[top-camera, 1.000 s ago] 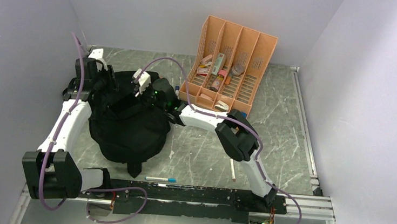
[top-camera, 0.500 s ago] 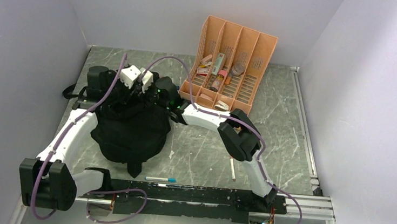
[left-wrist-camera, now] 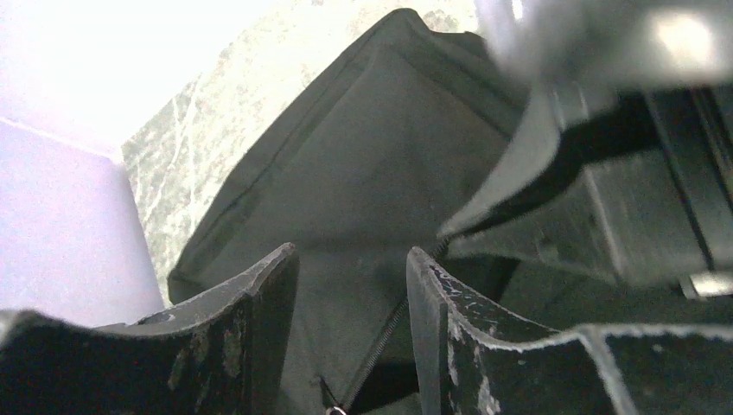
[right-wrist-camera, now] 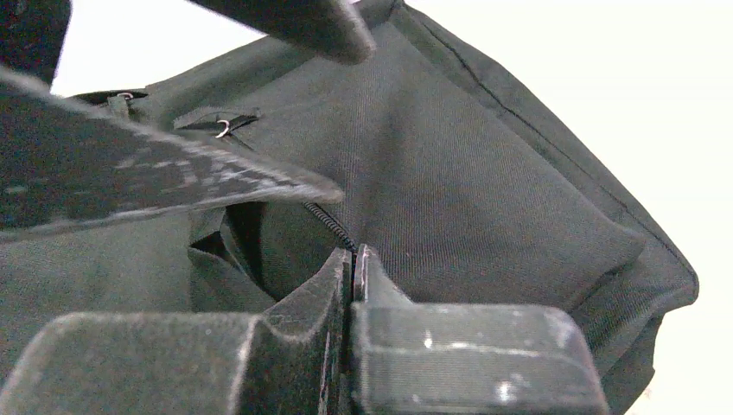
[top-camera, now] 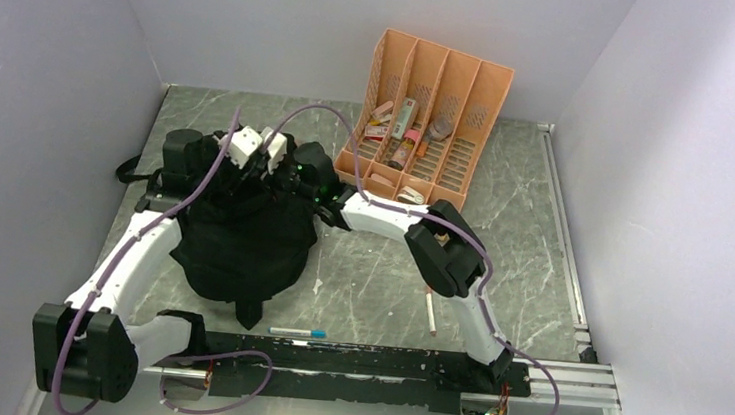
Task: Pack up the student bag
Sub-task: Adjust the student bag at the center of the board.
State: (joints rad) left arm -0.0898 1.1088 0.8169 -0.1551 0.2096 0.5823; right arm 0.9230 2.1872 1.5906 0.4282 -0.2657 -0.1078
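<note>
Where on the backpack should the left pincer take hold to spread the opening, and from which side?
Pinch the fabric lip beside the zipper, coming from above with the left pincer's open fingers straddling it. The backpack is soft and slumped, so that thin edge is probably the easiest pinch; the right pincer is shut on the zipper edge.

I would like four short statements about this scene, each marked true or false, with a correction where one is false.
1. The orange organizer stands to the right of the student bag. True.
2. The right gripper is wide open. False: it is shut on the bag's zipper edge.
3. A blue pen lies on the table, outside the bag. True.
4. The left gripper clamps a pencil. False: its fingers stand apart, with nothing between them.
</note>
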